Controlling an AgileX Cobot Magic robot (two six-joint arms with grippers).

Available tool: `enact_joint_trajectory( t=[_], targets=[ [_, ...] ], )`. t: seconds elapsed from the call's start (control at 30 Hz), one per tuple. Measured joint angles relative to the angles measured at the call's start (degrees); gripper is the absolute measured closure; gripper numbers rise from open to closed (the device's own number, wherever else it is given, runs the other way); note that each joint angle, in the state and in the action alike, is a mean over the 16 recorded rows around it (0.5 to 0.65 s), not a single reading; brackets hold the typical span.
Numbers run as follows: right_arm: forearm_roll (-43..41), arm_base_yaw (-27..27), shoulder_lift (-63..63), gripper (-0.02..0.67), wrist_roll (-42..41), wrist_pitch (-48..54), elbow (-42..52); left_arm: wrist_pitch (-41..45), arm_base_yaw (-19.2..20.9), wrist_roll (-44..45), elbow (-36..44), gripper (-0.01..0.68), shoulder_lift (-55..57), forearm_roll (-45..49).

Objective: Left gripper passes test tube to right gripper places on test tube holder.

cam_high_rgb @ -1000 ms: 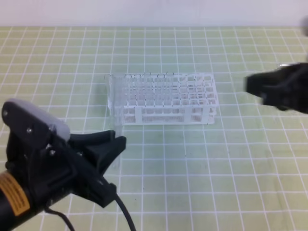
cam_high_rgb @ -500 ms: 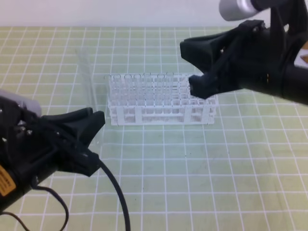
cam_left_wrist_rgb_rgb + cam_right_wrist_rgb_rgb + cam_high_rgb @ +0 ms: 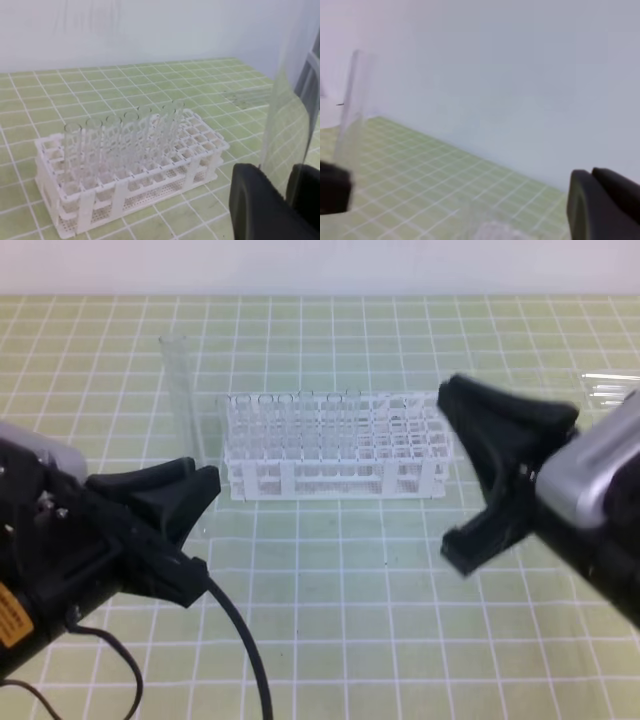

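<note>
Glass tube (image 3: pixel 180 400) is clamped near its bottom end in the left gripper (image 3: pixel 196 502), jaws narrowed onto it, tube standing upright above the jaws. Probably held low on purpose: the upper length stays free for the other arm to grab. In the left wrist view the tube (image 3: pixel 287 115) rises right out of the gripper (image 3: pixel 280 200).

Right gripper (image 3: pixel 490 480) sits well apart from the tube, jaws spread wide in the high view, holding nothing, mouth facing left toward it; the tube (image 3: pixel 352 107) shows in its camera. Looks lined up for the handover, not yet made.

Holder (image 3: pixel 335 445) is on the bench just beyond both grippers, several tubes already in its front row.
</note>
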Motion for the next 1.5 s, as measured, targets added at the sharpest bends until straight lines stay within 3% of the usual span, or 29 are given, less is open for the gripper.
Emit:
enact_joint_trajectory(
  t=[0.17,0.37,0.93,1.5],
  targets=[
    [-1.8,2.2,-0.6,0.665,1.1,-6.5,3.8,-2.2,0.0,0.1,0.0,0.614,1.2,1.1],
    [-3.6,3.2,-0.6,0.637,4.0,-5.5,3.1,-6.1,0.0,0.1,0.0,0.626,4.5,1.9],
    [-6.9,4.4,2.8,0.294,9.1,4.0,-6.8,-14.8,0.0,1.3,0.0,0.626,10.3,4.0],
    [-8.5,6.2,12.7,0.192,10.7,5.1,-15.5,-16.3,0.0,1.7,0.0,0.632,10.3,4.6]
  ],
)
